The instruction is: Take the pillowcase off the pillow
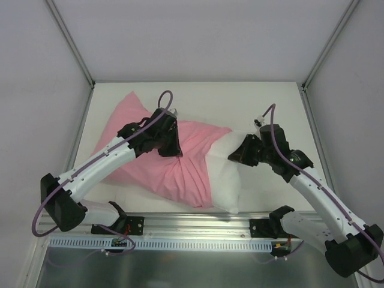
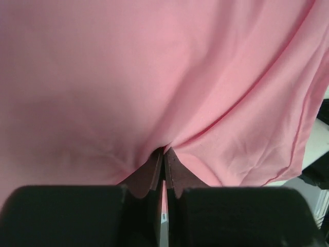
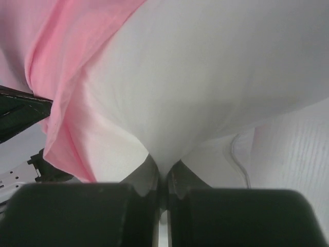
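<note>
The pink pillowcase [image 1: 162, 168] lies across the table's middle and left, its open edge toward the right. The white pillow [image 1: 223, 174] sticks out of that opening. My left gripper [image 1: 172, 148] is shut on a pinch of the pillowcase [image 2: 154, 77], with folds running into its closed tips [image 2: 164, 152]. My right gripper [image 1: 235, 155] is shut on the pillow [image 3: 205, 77]; white fabric is bunched between its tips [image 3: 163, 167]. The pink hem [image 3: 56, 92] of the case crosses the left of the right wrist view.
The white table [image 1: 264, 102] is bounded by white walls with metal posts [image 1: 71, 42] at the back corners. A metal rail [image 1: 198, 225] runs along the near edge with both arm bases [image 1: 120, 225] on it.
</note>
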